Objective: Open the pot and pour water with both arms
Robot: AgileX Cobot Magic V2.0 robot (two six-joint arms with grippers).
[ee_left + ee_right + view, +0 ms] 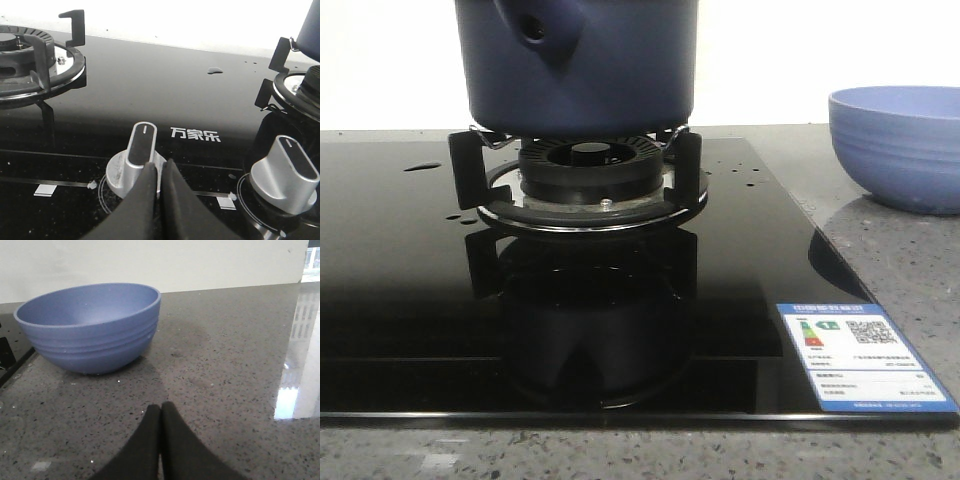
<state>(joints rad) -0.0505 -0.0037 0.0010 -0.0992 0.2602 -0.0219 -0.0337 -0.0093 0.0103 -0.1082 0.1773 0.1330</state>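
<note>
One pot (578,70) sits on the burner (588,170) of the black glass cooktop (410,310), toward the back of the counter (225,355). Its handle socket with the round hole faces the front, and its top is cut off by the frame, so I cannot tell whether a lid is on. One ribbed bowl (898,145) stands on the stone counter off the cooktop's right edge, well apart from the pot.

There are two burners in all: the front view shows only the one under the pot, while the left wrist view adds a second, bare burner (30,70) farther along the glass, plus two silver knobs (136,161) (285,175) near the front edge. Water shows only as one small puddle (215,70) and scattered drops on the glass around the burners. A single label sticker (860,355) lies at the cooktop's front right corner; its print is too small to read.

The left gripper (160,192) hangs just in front of one knob, fingers pressed together with nothing between them. The right gripper (160,432) is likewise clenched and empty, low over the stone, near the bowl. Only the right wrist view looks into the bowl, though not down to its bottom. Neither arm appears in the front view.
</note>
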